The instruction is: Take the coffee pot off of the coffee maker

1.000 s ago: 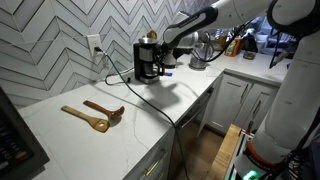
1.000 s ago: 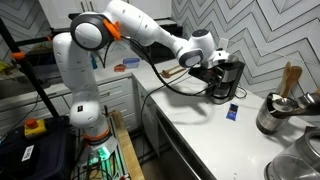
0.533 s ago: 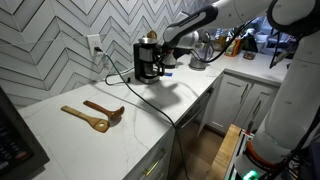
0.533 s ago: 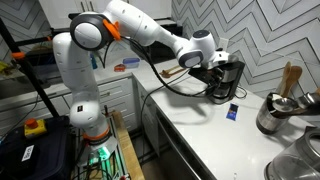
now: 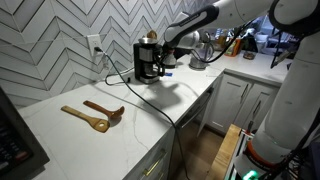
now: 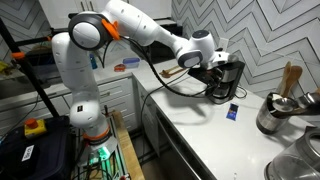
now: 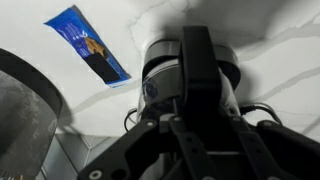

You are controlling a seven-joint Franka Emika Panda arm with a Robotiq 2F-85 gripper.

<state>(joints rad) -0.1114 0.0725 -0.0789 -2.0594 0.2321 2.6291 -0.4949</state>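
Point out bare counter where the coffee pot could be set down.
Bare counter between the wooden spoons and the black cable near the coffee maker. Another patch: between the blue packet and steel pot. Crowded around the end effector.

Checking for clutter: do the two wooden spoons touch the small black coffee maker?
No, the two wooden spoons lie well apart from the small black coffee maker.

The arm [image 6: 138, 19] is made of glossy white, rounded segments with smooth shells. An orange ring [image 6: 113, 28] bands one upper joint. Below that ring the body is a stout white column. Beyond the ring the shell slims to a pale grey wrist [image 6: 200, 47] [image 6: 214, 63] and a black pincer. In the wrist view, its matte black linkage bars [image 7: 190, 140] fan outward.
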